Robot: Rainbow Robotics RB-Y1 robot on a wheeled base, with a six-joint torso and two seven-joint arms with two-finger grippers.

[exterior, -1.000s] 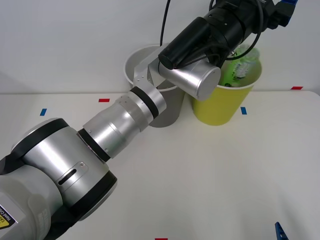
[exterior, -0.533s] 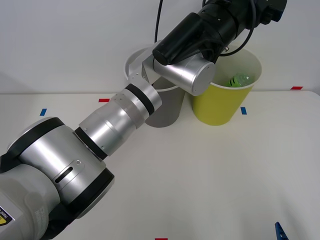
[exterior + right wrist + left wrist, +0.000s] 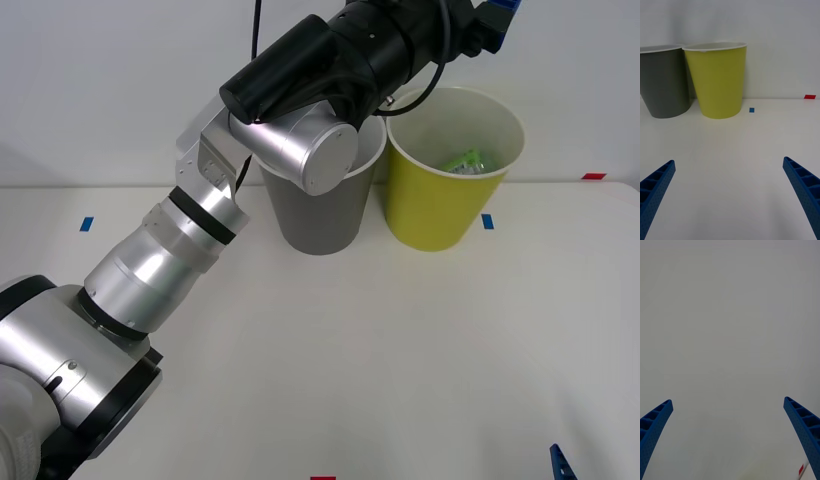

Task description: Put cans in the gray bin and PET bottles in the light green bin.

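The light green bin (image 3: 447,205) stands at the back of the table, right of the gray bin (image 3: 318,215), the two almost touching. The PET bottle (image 3: 464,161), green-labelled, lies low inside the light green bin. My left arm reaches high over the gray bin; its gripper (image 3: 497,8) is above the light green bin's rim, open and empty, and faces the bare wall (image 3: 730,442). My right gripper (image 3: 730,202) is open and empty, low over the table well in front of both bins (image 3: 717,80) (image 3: 664,82). The cans are out of view.
Small blue tape marks (image 3: 487,221) and red tape marks (image 3: 594,176) dot the white table. A pale wall rises right behind the bins. One blue right fingertip (image 3: 560,463) pokes in at the front right corner.
The bottle dropped from the top of the light green bin down inside it. My left arm swung left, toward the gray one.
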